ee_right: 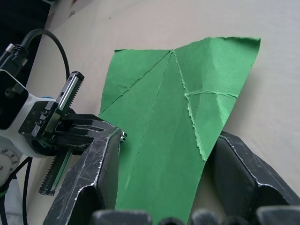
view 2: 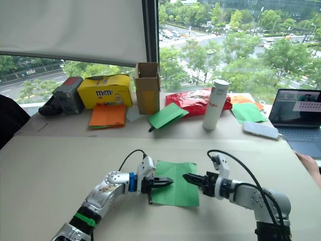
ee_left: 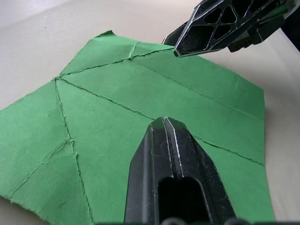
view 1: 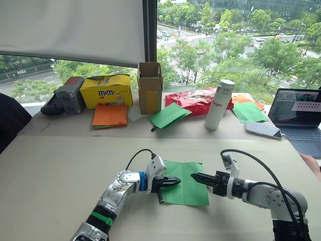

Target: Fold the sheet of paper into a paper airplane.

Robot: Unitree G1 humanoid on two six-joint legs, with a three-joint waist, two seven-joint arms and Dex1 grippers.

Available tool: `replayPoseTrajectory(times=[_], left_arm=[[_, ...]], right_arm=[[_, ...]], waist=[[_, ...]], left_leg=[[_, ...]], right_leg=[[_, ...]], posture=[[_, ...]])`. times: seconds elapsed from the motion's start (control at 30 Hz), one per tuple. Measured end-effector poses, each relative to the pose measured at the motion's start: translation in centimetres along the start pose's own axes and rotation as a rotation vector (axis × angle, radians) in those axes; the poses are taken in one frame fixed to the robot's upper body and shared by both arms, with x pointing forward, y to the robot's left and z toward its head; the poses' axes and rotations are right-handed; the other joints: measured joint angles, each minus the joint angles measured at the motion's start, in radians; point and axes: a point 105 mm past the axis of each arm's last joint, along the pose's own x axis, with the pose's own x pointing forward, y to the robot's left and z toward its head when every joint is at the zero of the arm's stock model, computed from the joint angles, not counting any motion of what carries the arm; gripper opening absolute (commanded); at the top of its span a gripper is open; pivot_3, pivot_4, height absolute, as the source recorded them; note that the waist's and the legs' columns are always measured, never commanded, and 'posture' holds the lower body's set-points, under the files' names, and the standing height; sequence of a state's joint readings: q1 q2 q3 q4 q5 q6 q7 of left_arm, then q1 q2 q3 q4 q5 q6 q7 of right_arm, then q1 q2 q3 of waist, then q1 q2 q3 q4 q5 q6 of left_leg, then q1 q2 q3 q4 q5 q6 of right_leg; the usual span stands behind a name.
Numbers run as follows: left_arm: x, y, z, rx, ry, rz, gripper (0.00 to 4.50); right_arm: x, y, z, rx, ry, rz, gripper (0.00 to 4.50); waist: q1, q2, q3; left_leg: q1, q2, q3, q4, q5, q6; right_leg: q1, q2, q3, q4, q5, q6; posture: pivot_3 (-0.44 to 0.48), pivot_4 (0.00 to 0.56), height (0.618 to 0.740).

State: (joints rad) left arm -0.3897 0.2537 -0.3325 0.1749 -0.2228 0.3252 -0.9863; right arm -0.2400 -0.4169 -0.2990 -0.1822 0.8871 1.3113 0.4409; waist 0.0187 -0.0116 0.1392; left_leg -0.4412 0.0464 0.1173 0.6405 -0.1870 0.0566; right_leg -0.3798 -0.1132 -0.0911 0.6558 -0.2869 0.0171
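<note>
Green and already creased, the sheet of paper (view 1: 186, 182) lay flat on the desk (view 1: 60, 170) between the closed, empty left gripper (view 1: 172, 181) and the partly open, empty right gripper (view 1: 196, 176), so a careless push risked sliding or tearing it.

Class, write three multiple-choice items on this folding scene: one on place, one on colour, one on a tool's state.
1. Where does the creased bright green paper sheet lie?
A. On the table between the two tools
B. Inside the cardboard box
C. On the laptop

2. What colour is the flat paper stack before the yellow candy box?
A. Blue
B. Orange
C. White

3. How does the left tool stand?
A. Wide open
B. Shut on a bottle
C. Shut, holding nothing

Answers: 1 A, the right tool faces it across the sheet. 2 B, plainly orange. 3 C, the left wrist view shows its fingers pressed together above the paper.
</note>
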Motion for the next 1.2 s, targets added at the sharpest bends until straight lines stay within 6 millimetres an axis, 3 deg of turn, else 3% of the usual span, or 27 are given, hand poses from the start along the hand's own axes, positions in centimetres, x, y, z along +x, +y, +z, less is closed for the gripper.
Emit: replayPoseTrajectory(times=[0.43,0.53,0.73,0.87,1.03,1.1,1.2], left_arm=[[0.2,-0.1,0.0,0.003,-0.005,0.003,0.00],[0.2,-0.2,0.1,0.006,-0.007,0.001,0.00],[0.3,-0.3,0.1,0.012,-0.013,-0.001,0.00],[0.4,-0.4,0.1,0.010,-0.016,-0.006,0.00],[0.4,-0.5,0.1,0.008,-0.018,-0.012,0.00],[0.4,-0.4,0.1,0.007,-0.018,-0.012,0.00],[0.4,-0.5,0.1,0.007,-0.017,-0.014,0.00]], right_arm=[[1.3,-1.3,2.8,-0.048,-0.041,-0.044,2.99],[1.6,-1.6,3.0,-0.053,-0.041,-0.044,2.21],[2.1,-1.6,3.6,-0.042,-0.053,-0.023,0.12],[2.3,-1.6,3.8,-0.072,-0.059,-0.024,0.05],[2.0,-2.1,4.1,-0.309,-0.079,-0.066,0.05],[2.0,-1.6,4.3,-0.410,-0.095,-0.048,0.05],[2.0,-0.3,4.4,-0.694,-0.085,-0.035,0.05]], waist=[[0.000,0.000,0.000],[0.000,0.000,0.000],[-0.002,0.001,-0.001],[-0.001,0.001,-0.001],[-0.001,0.001,-0.001],[-0.002,0.001,-0.001],[-0.002,0.002,0.000]], left_leg=[[0.000,-0.001,0.000,0.000,-0.001,0.002],[0.000,-0.001,0.000,0.000,-0.001,0.002],[0.000,-0.001,0.000,0.000,-0.002,0.002],[0.000,-0.001,0.000,0.000,-0.003,0.004],[0.000,-0.002,0.000,0.001,-0.004,0.006],[0.000,-0.002,0.000,0.001,-0.004,0.006],[0.000,-0.002,0.000,0.001,-0.004,0.006]], right_leg=[[0.001,-0.001,0.000,-0.002,0.001,0.001],[0.002,-0.001,0.000,-0.002,0.001,0.001],[0.008,-0.001,-0.001,-0.006,0.002,0.002],[0.008,-0.002,-0.002,-0.009,0.002,0.003],[0.008,-0.003,-0.002,-0.010,0.002,0.005],[0.009,-0.002,-0.002,-0.010,0.002,0.005],[0.007,-0.002,-0.002,-0.010,0.002,0.006]], posture=[[0.000,0.150,0.740],[0.000,0.150,0.740],[0.000,0.150,0.740],[0.000,0.150,0.740],[0.000,0.150,0.740],[0.000,0.150,0.740],[0.000,0.150,0.740]])
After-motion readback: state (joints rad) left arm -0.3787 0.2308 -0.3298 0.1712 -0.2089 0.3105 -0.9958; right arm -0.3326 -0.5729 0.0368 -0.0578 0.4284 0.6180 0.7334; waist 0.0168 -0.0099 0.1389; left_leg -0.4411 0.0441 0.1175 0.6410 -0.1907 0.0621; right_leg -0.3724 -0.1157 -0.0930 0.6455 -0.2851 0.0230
